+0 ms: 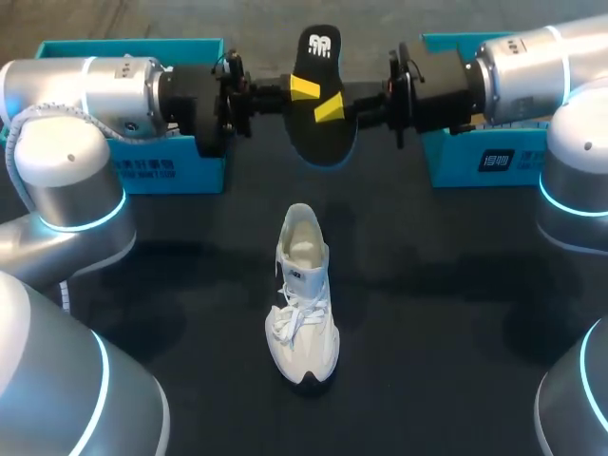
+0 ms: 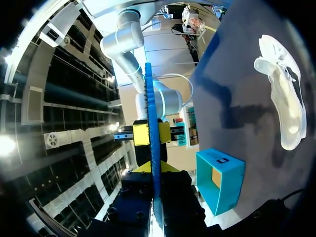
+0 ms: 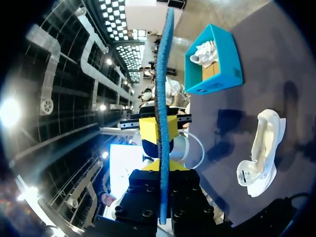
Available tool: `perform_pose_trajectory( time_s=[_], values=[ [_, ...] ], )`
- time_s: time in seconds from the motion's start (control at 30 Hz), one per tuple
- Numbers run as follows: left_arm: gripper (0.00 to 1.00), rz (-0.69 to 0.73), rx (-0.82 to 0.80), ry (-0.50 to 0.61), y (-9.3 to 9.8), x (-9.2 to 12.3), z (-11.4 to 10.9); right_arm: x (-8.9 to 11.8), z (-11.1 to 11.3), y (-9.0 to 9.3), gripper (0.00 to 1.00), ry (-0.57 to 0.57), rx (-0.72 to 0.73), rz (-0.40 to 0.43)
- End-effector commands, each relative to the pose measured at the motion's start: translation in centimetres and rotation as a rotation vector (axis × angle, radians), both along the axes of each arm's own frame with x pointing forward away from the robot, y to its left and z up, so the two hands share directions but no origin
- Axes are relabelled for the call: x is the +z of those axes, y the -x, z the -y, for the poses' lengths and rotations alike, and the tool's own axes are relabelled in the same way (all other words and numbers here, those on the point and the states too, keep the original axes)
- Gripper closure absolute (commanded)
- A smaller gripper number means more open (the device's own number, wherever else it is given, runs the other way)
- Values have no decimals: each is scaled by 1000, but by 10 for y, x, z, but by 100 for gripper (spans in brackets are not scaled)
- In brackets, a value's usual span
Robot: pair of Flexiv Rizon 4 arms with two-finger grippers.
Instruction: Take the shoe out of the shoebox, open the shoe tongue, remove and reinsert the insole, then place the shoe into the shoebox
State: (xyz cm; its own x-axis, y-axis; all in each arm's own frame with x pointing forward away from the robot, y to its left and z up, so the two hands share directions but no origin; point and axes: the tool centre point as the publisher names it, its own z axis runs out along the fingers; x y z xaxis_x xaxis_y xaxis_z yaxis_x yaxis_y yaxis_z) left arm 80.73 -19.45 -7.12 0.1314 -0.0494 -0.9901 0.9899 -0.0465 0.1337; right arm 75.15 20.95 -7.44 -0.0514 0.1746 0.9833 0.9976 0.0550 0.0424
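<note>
- Insole is hanging in the air above the surface, clear of the shoe.
- Shoe is standing upright mid-surface, untouched.
- Left end effector and right end effector are both pinching the insole from opposite sides.
- Judgement: removal looks done and reinsertion is coming up. One arm will likely be needing to let go and steady the shoe while the other is feeding the insole in.

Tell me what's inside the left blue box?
A white shoe lies inside the box, seen in the right wrist view. Beneath it is hidden; from above, my left arm covers the inside.
</note>
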Motion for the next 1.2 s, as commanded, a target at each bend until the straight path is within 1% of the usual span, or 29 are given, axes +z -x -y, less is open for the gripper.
perform_pose_trajectory(
  time_s=[0.03, 0.07, 0.1, 0.17, 0.43, 0.67, 0.9, 1.0, 1.2],
  values=[
    [100, 4, 2, 2, 2, 1, 3, -2, -2, -4, 100, 0, 3, -1],
    [89, 10, 5, 1, 2, 1, 3, -2, -2, -4, 100, 0, 3, -1],
    [61, 6, 10, -1, 1, 0, 4, -2, -1, -4, 100, -1, 3, 0],
    [0, 7, 11, -11, 1, 0, 4, -3, -1, -4, 100, -1, 3, -1],
    [0, 7, -4, -16, 0, -3, -3, -5, 3, -3, 100, -5, 2, 12],
    [0, 8, -26, -12, -2, -7, -19, -7, 9, -6, 100, -7, -4, 22],
    [0, 22, -47, -39, -3, -11, -39, -9, 18, -10, 100, -1, -21, 49],
    [0, 28, -81, -51, -1, -13, -48, -8, 22, -10, 100, -4, -28, 73],
    [0, 45, -146, -105, 4, -23, -63, -5, 26, -11, 100, 6, -19, 125]
  ],
)
